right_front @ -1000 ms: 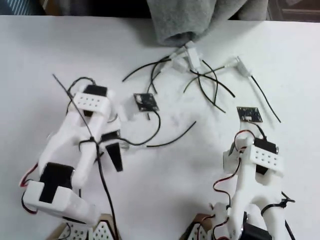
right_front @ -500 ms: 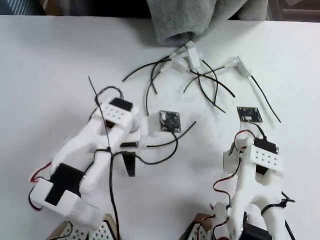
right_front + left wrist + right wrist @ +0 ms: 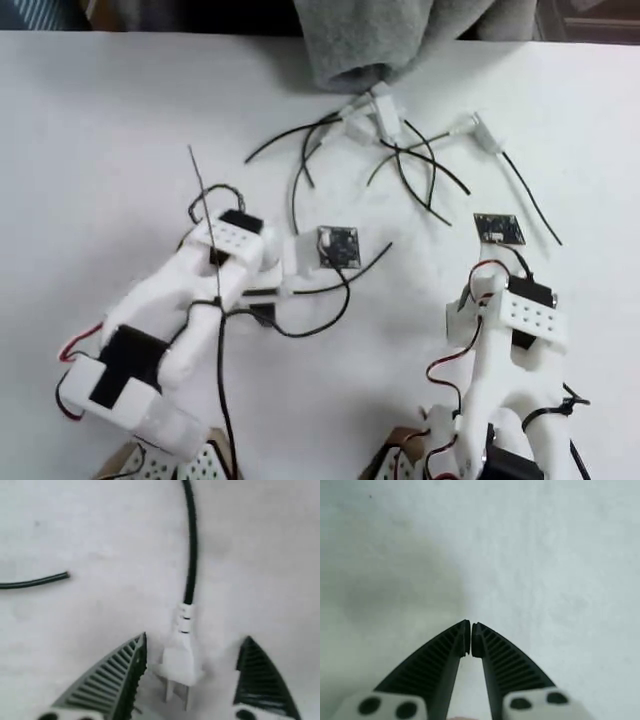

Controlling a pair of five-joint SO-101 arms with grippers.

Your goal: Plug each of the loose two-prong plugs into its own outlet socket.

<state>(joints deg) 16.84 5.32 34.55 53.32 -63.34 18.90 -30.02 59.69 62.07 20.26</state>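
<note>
At seven o'clock on the white tabletop [image 3: 80,120], the left arm [image 3: 170,300] is stretching low toward two o'clock. The left tool [image 3: 196,637] is standing released, its dark fingers [image 3: 120,675] spread either side of a white two-prong plug [image 3: 179,662]. The plug is lying flat between them, prongs pointing back at the wrist, black cord [image 3: 190,540] running away. At five o'clock the right arm [image 3: 510,330] is pointing toward twelve, the right tool [image 3: 471,630] clenched on nothing over bare tabletop. Toward twelve o'clock, white connectors [image 3: 372,115] are sitting among tangled black wires [image 3: 420,180], just beside a grey cloth [image 3: 390,40] cut off by the frame edge. Two small black square pieces [image 3: 338,245] are lying at centre and three o'clock; their nature is hard to make out.
</note>
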